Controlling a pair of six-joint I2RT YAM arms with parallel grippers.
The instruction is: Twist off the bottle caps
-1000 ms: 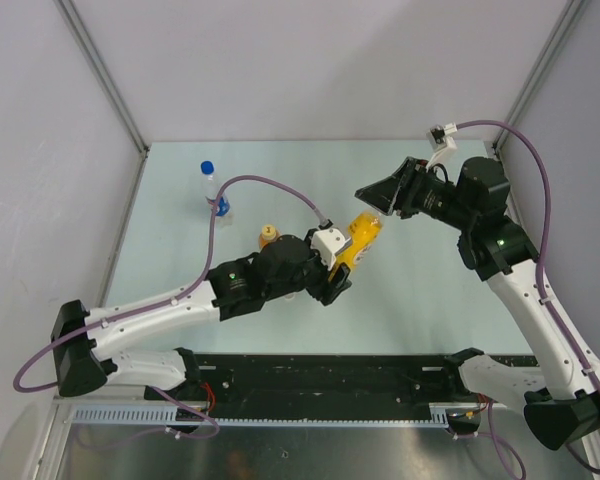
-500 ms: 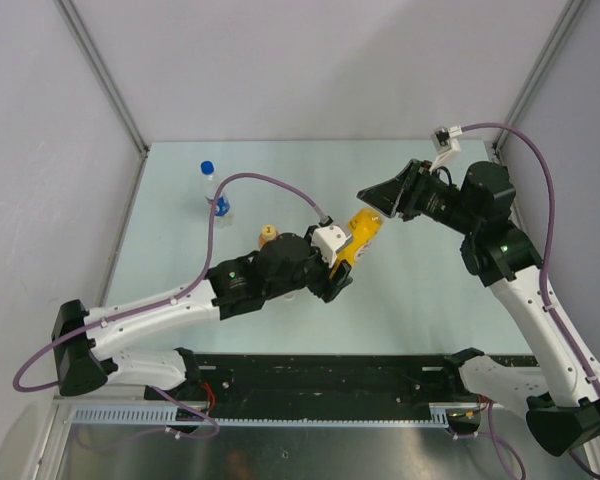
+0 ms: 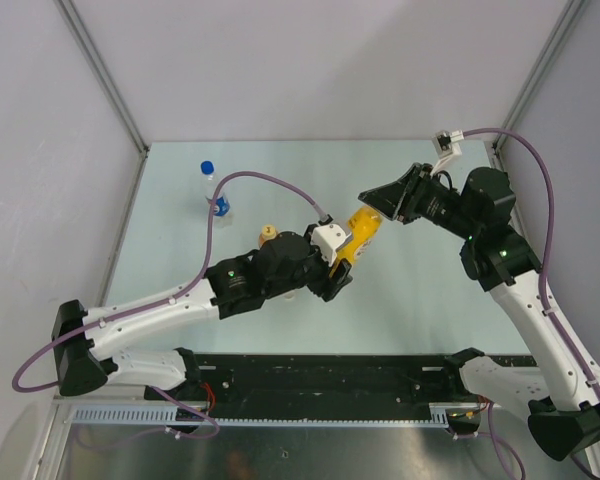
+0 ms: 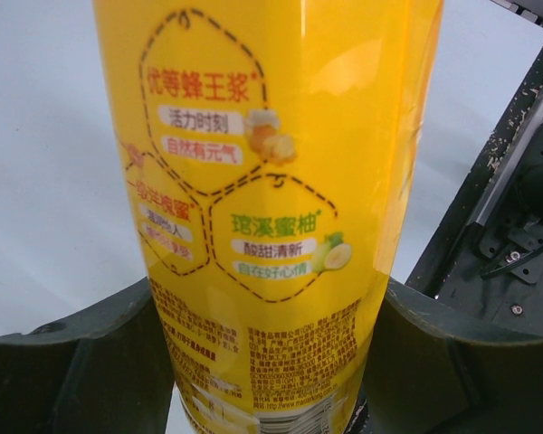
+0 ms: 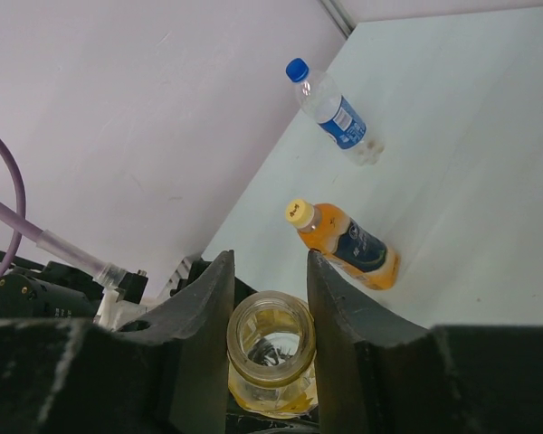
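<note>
While left gripper (image 4: 271,362) is clamping yellow juice bottle (image 4: 271,181), right gripper (image 5: 270,264) is gripping its neck.
Its uncapped mouth (image 5: 271,336) is showing between right fingers (image 5: 199,334); orange bottle (image 5: 348,246), water bottle (image 5: 335,113) standing beyond.

The yellow bottle (image 3: 361,233) is at the centre of the top view, tilted, with its neck toward the upper right. Its mouth (image 5: 271,339) is open, and its label has Chinese text in honeycomb shapes. The clear water bottle (image 3: 213,192) stands upright at the upper left with its blue cap (image 3: 207,168) on. The orange bottle (image 5: 351,246), with a dark label, stands left of centre with its yellow cap (image 5: 299,212) on.
</note>
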